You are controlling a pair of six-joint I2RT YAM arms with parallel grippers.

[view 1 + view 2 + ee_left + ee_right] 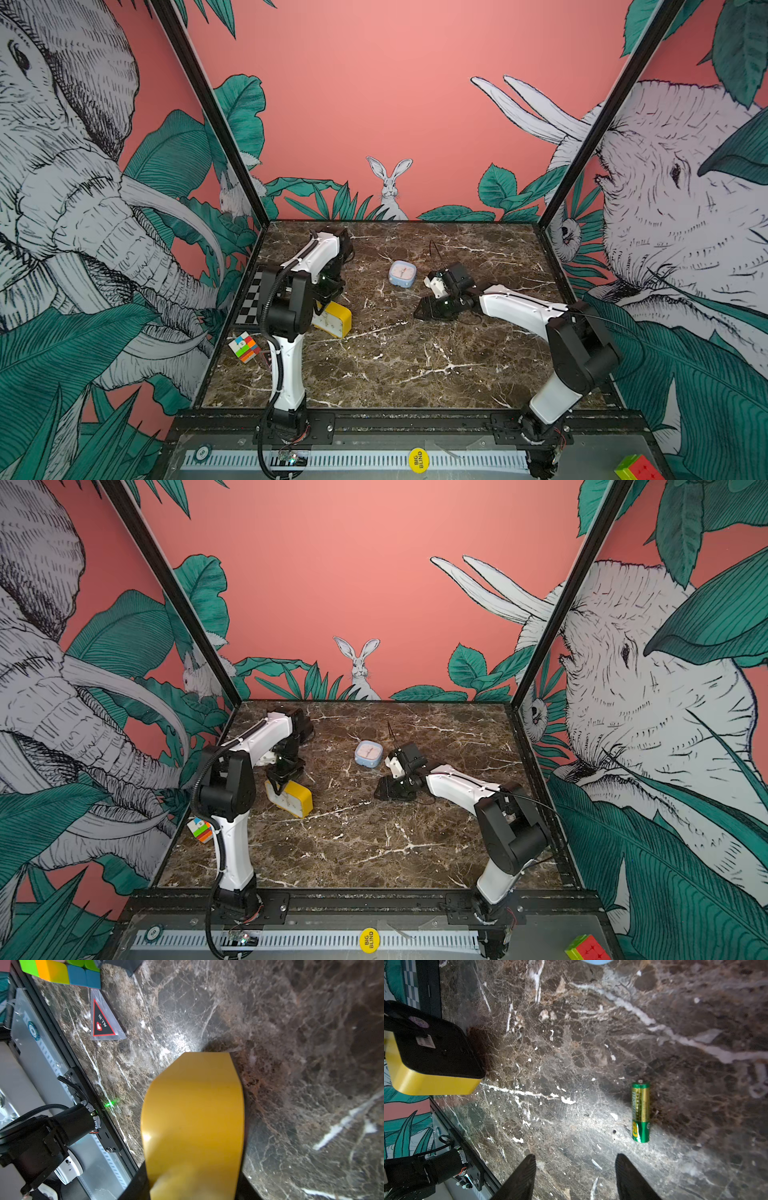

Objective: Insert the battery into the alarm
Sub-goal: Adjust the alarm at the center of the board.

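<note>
Left gripper (284, 778) clamped the alarm (296, 799), at left. Right gripper (575, 1157) stood spread and empty. Battery (641, 1111) lay on the table (571, 1043) just ahead, off-centre. Closing there risked missing or rolling it.

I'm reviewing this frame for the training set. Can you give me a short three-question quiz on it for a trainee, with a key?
1. True or false: the left gripper is closed on the yellow clock.
2. Pick one. Relative to the right gripper, the battery is: A) held between its fingers; B) lying on the table, untouched, with the fingers apart; C) already inside the yellow clock.
3. Short answer: what colour is the other clock, which no gripper touches?

Key: 1 true; 2 B; 3 blue.
</note>
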